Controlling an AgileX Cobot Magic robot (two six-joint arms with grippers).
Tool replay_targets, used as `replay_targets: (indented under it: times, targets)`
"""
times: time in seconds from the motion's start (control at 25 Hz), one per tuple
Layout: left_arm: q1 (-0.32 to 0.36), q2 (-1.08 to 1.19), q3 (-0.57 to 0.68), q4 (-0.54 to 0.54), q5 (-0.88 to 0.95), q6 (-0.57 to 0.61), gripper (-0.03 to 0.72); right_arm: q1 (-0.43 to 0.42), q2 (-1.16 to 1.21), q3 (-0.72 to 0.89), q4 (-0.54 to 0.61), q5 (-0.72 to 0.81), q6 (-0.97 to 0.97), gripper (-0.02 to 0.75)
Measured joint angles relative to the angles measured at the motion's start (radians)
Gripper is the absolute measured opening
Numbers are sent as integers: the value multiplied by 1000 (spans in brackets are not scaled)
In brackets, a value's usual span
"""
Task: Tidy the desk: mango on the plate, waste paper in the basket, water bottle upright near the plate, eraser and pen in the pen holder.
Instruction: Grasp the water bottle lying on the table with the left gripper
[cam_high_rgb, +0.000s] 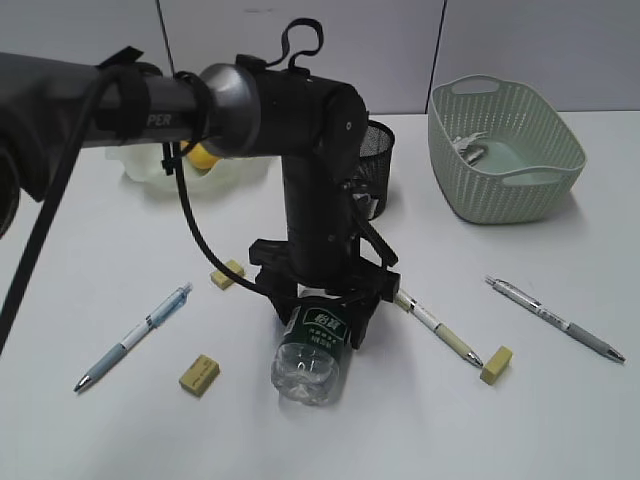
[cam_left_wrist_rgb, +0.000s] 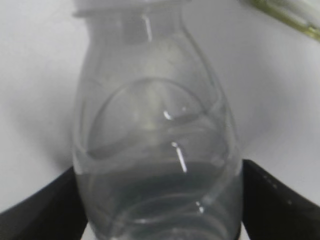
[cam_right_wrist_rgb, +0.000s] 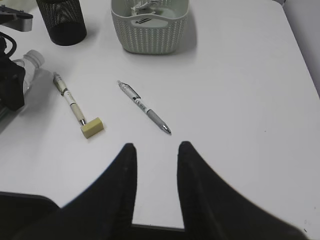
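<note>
Lying on its side at the near middle of the desk (cam_high_rgb: 90, 440), water bottle (cam_high_rgb: 312, 358) sits between the left gripper (cam_high_rgb: 318, 300) spread jaws. Squeeze mid-body, then tip upright gently. Right gripper (cam_right_wrist_rgb: 154, 161) hangs part-open, empty.

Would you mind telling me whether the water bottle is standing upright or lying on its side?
Lying on its side. The water bottle rests flat on the desk, base toward the camera, between the left gripper's fingers.

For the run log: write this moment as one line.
left gripper: open, astride lying water bottle | right gripper: empty, above desk | mango: on plate
</note>
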Motion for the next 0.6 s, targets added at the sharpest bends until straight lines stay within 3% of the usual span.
replay_targets:
  times: [0.2,0.36,0.6]
  targets:
    - [-2,18,0,-1,2,0,638,0,0,0,0,1,0,239]
    - [-2,18,-3,-3,6,1,485,0,0,0,0,0,0,239]
    - [-3,15,-7,-1,9,1,485,0,0,0,0,0,0,239]
